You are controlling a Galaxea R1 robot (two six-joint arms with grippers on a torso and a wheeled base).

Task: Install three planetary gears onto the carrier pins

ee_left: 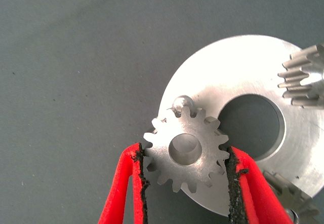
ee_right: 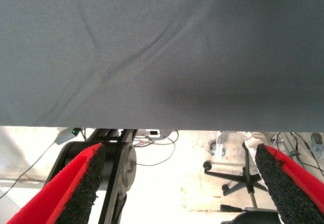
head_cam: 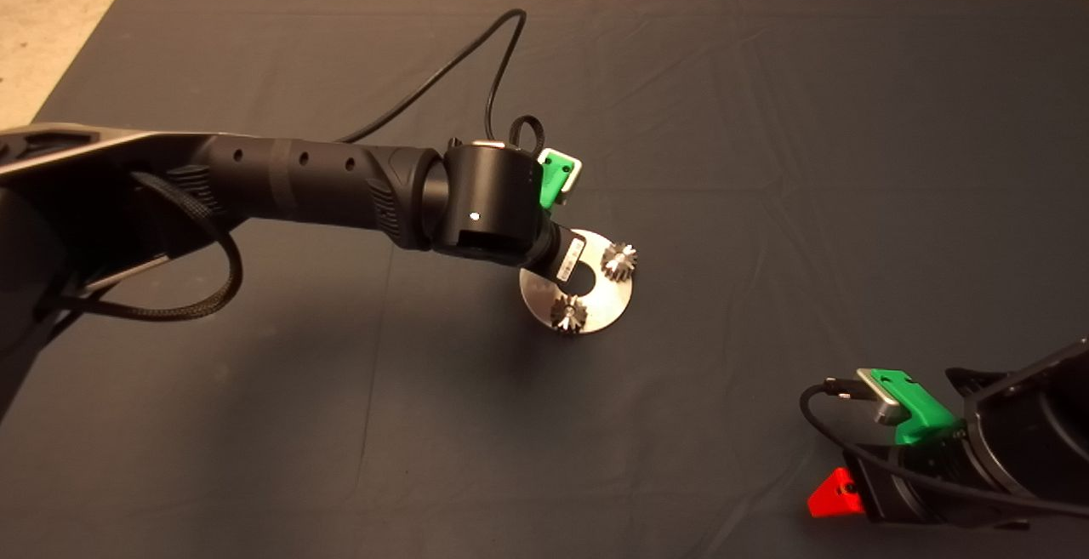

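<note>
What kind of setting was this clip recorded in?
Probably a robotics lab or workshop: a dark mat covers the table, bare concrete floor lies beyond it, and past the parked right gripper are loose cables and an office chair base.

Dim warm light; disc (ee_left: 238,77) glares brightly

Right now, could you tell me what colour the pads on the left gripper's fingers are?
Black, on red fingers; the left wrist view shows them best.

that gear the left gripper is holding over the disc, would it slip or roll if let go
The gear looks like solid metal, so probably rigid and heavy for its size. The left gripper pinches only its tooth tips between its pads, so it might twist. It sits beside the pin, not on it; dropped, it could skid across the shiny disc.
</note>
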